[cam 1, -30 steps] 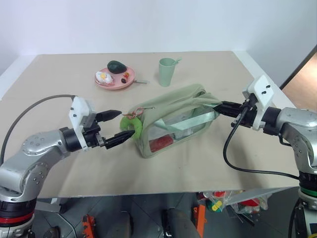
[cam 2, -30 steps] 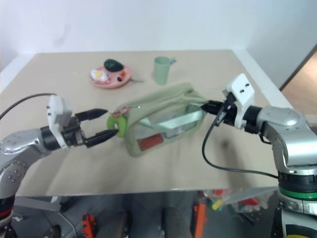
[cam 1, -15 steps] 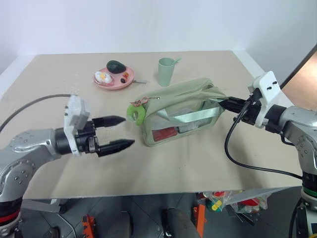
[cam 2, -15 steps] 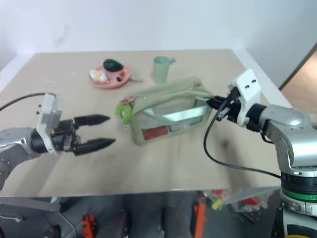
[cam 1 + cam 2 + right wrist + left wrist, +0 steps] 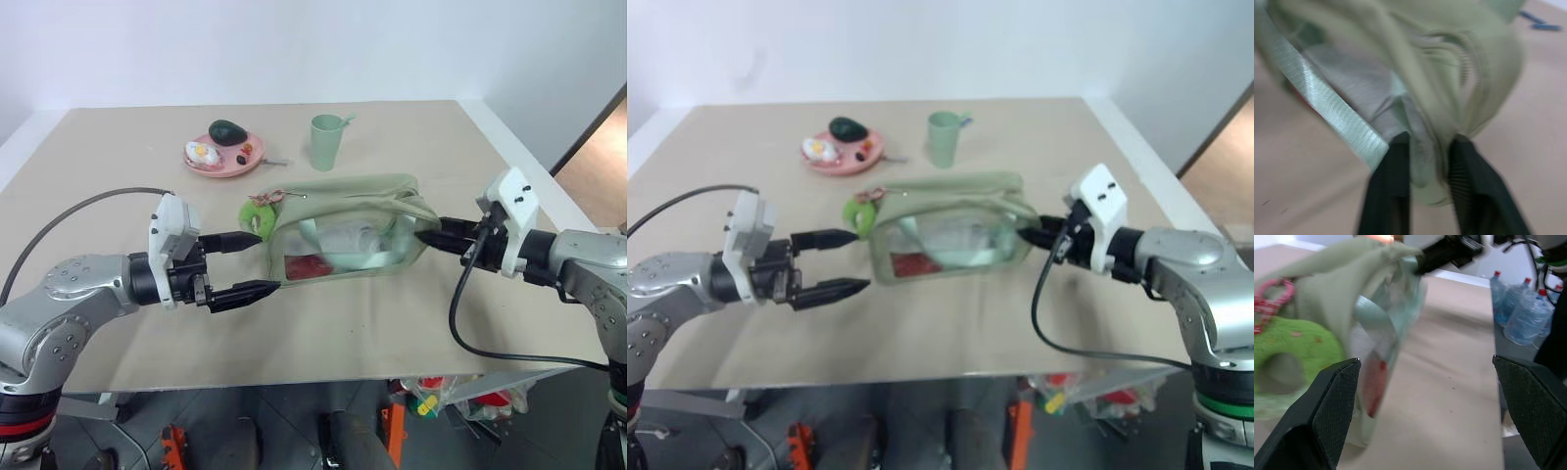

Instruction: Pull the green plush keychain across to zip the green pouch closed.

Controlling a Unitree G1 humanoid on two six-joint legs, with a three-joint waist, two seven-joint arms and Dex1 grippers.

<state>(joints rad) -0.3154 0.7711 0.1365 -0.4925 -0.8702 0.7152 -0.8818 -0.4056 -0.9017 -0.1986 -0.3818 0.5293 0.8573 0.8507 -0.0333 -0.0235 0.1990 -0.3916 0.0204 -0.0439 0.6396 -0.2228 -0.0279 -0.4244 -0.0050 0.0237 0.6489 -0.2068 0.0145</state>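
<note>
Mid-surface, the pouch lies with its keychain at the end toward the left edge. The left end effector, spread wide and empty, should close on the keychain while the right end effector pinches the opposite end, fabric between its narrowly parted fingers. Something red and pale items sit inside; a plate holds food.

Two head views look forward and down from above the near edge of the table, taking in its whole top, both arms and the far wall; they share the same scene, slightly offset sideways. The left wrist view looks level and close along the green pouch. The right wrist view faces the pouch's end, nearly touching it.
</note>
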